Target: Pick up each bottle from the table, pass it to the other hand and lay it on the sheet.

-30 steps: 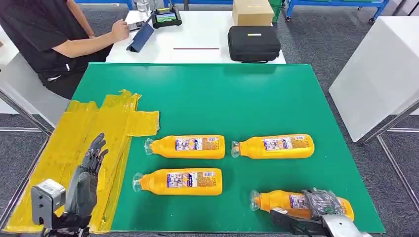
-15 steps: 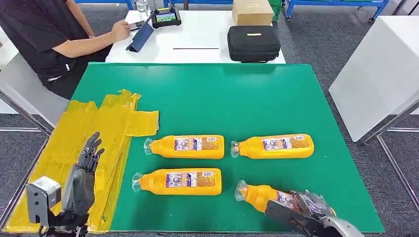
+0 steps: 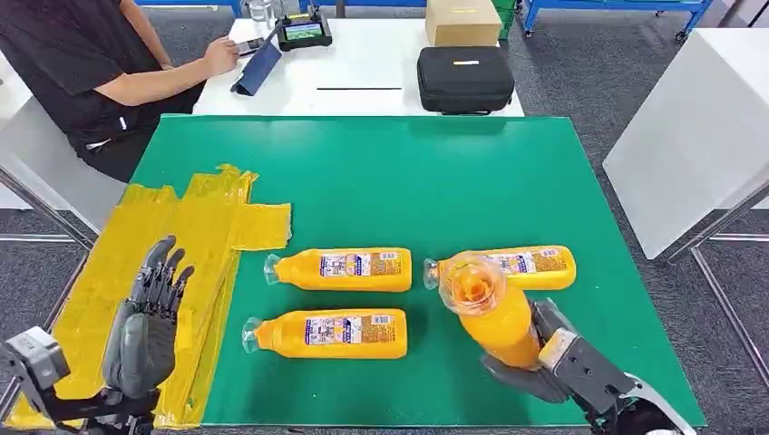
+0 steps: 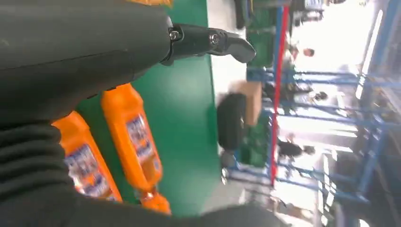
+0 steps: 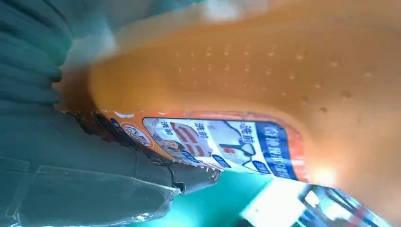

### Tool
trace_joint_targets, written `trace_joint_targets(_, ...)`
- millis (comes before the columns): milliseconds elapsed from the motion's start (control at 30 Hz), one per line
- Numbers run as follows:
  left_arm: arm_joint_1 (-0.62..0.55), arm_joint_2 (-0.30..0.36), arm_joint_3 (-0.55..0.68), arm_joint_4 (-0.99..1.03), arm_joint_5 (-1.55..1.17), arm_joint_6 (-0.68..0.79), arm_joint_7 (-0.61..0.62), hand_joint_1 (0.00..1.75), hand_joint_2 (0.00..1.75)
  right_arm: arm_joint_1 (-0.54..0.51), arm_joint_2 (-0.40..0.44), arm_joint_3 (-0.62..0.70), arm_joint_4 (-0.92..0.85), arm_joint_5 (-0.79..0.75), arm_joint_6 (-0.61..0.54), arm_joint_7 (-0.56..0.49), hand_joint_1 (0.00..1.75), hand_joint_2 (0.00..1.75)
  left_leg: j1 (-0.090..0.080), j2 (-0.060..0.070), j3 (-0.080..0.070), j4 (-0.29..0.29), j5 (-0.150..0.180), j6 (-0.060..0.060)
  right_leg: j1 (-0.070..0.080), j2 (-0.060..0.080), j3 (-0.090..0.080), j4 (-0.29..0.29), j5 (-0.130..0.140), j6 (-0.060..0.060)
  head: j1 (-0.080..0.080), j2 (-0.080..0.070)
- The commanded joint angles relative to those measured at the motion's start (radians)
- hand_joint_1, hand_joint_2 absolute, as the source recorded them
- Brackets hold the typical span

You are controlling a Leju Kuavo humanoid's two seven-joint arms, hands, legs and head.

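1. The crumpled yellow plastic sheet [image 3: 181, 245] lies along the 9 o'clock edge of the green worktop [image 3: 381, 181], with no bottle on it yet.
2. The left hand [image 3: 145, 317] is still over the sheet's near end at about 8 o'clock, palm up, its dark fingers [image 3: 161, 272] spread and holding nothing; it has drifted slightly further left than a second ago and looks ready to receive.
3. At the middle, two orange plastic bottles with printed labels lie on their sides untouched: the far middle bottle [image 3: 340, 269] and the near middle bottle [image 3: 328, 333], caps towards 9 o'clock.
4. The far right bottle [image 3: 521, 265] also lies flat at about 3 o'clock, partly hidden behind the lifted one.
5. The change: the fourth orange bottle [image 3: 490, 313], flat on the worktop at 5 o'clock a second ago, is now off the surface and tipped upright, clear cap towards the camera.
6. The right hand [image 3: 553, 358] grips its lower body, fingers wrapped round the label in the right wrist view.
7. So the pick looks done; the next step is probably carrying it towards the left hand for the pass.
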Motion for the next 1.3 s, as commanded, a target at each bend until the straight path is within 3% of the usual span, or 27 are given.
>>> trace_joint_targets(33, -0.049, 0.031, -0.058, 0.031, 0.079, -0.051, 0.011, 0.0, 1.75, -0.094, 0.052, 0.072, -0.004, -0.026, -0.034, -0.028, 1.75, 1.75, 0.0, 0.0, 0.001, 0.0, 0.0, -0.002, 0.0, 0.0, 0.001, 0.0, 0.0, 0.0, 0.0, 0.0)
trace_joint_targets(433, -0.194, 0.019, -0.155, 0.072, 0.086, -0.081, 0.065, 0.0, 1.75, -0.523, 0.221, 0.283, 0.27, 0.201, -0.244, 0.18, 1.75, 1.75, 0.001, 0.008, 0.001, 0.0, 0.001, -0.005, 0.001, 0.006, -0.001, 0.0, 0.003, -0.001, 0.0, 0.0)
trace_joint_targets(700, -0.2, 0.023, -0.164, 0.075, 0.089, -0.079, 0.07, 0.0, 1.75, -0.519, 0.217, 0.294, 0.262, 0.204, -0.255, 0.187, 1.75, 1.75, 0.002, 0.002, 0.004, -0.001, 0.003, -0.006, 0.001, 0.0, 0.003, -0.001, 0.001, -0.001, 0.0, 0.0)
trace_joint_targets(900, -0.248, 0.034, -0.201, 0.094, 0.086, -0.036, 0.078, 0.0, 1.75, -0.589, 0.257, 0.377, 0.383, 0.258, -0.28, 0.216, 1.75, 1.75, 0.001, 0.003, -0.001, -0.001, 0.004, -0.004, 0.0, 0.002, -0.002, 0.0, 0.002, -0.001, 0.0, 0.0)
trace_joint_targets(1067, -0.247, 0.051, -0.215, 0.074, 0.055, 0.073, 0.065, 0.0, 1.75, -0.649, 0.293, 0.513, 0.479, 0.28, -0.286, 0.225, 1.75, 1.75, 0.001, 0.004, -0.001, -0.001, 0.003, -0.004, 0.0, 0.003, -0.003, 0.001, 0.002, -0.001, 0.0, 0.0)
trace_joint_targets(1133, -0.274, 0.091, -0.227, 0.09, 0.058, 0.104, 0.061, 0.0, 1.75, -0.675, 0.324, 0.566, 0.52, 0.274, -0.295, 0.242, 1.75, 1.75, 0.001, 0.006, 0.0, -0.001, 0.003, -0.005, 0.0, 0.004, -0.003, 0.001, 0.002, -0.002, 0.0, 0.0)
trace_joint_targets(1300, -0.281, 0.088, -0.22, 0.075, 0.057, 0.179, 0.059, 0.0, 1.75, -0.732, 0.355, 0.676, 0.549, 0.273, -0.292, 0.259, 1.75, 1.75, 0.003, 0.004, 0.0, -0.001, 0.003, -0.006, 0.001, 0.002, -0.003, 0.001, 0.001, -0.002, 0.0, 0.0)
